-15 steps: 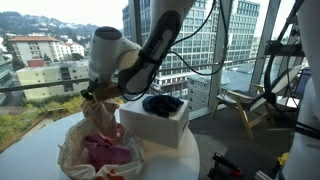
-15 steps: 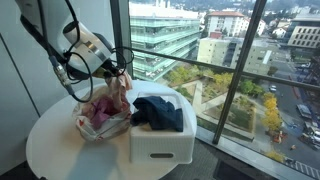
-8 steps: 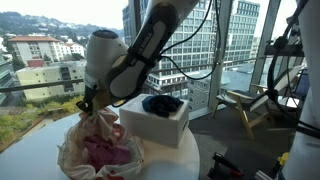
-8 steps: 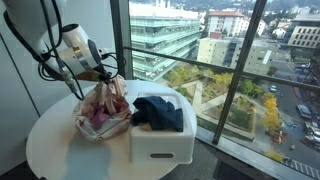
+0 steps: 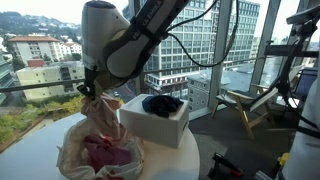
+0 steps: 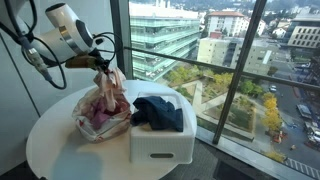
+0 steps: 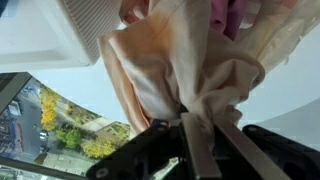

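The gripper (image 7: 190, 122) is pinching a gathered bunch of cream cloth (image 7: 172, 60). Its two fingers (image 7: 196, 140) are pressing together on the bunched top, with fabric wedged between them. In both exterior views the gripper (image 5: 88, 92) (image 6: 101, 63) is holding that peak up, and the cream cloth (image 5: 100, 128) (image 6: 106, 92) is hanging below the fingers in a tent shape. Its lower end is hanging into an open plastic bag on the round table (image 5: 30, 155) (image 6: 48, 150) underneath.

Inside the bag, below the fingers, pink fabric (image 5: 106, 153) (image 6: 98, 116) is showing. Just beside the hanging cloth a white bin (image 5: 166, 126) (image 6: 165, 146) is standing on the table, with a dark garment (image 5: 162, 103) (image 6: 158, 112) lying on top of it. Beyond everything, a window (image 6: 230, 60) is showing city buildings.

Judging from this hold, doing it well is calling for a firm squeeze on the whole bunch rather than one outer fold. A straight, slow rise would suit it, so the thin fabric is not sliding out. The cloth's edge nearest the bin seems to be touching it, so drifting away from the bin looks safer than brushing along it.
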Controlling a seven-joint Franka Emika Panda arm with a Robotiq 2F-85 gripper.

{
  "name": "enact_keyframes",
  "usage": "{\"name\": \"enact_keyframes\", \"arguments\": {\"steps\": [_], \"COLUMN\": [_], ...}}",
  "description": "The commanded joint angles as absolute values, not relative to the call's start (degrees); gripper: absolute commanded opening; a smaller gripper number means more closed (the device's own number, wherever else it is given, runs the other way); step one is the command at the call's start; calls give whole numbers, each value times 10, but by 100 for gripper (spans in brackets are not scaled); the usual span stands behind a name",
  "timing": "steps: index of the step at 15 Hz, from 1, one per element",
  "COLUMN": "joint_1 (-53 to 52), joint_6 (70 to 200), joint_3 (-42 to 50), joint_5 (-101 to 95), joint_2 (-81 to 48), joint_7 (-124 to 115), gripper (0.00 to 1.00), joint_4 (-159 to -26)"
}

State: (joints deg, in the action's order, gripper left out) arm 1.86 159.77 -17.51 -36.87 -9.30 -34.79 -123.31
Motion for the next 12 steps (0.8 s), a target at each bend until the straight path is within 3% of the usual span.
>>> {"name": "enact_keyframes", "arguments": {"steps": [1, 12], "joint_1": [27, 18], "joint_6": [1580, 1590], "joint_3": [-188, -179], "joint_5": [-332, -337], "joint_2": [-47, 45], "joint_7": [-295, -282], "gripper": [3, 3], "joint_4": [-1266, -1329]}}
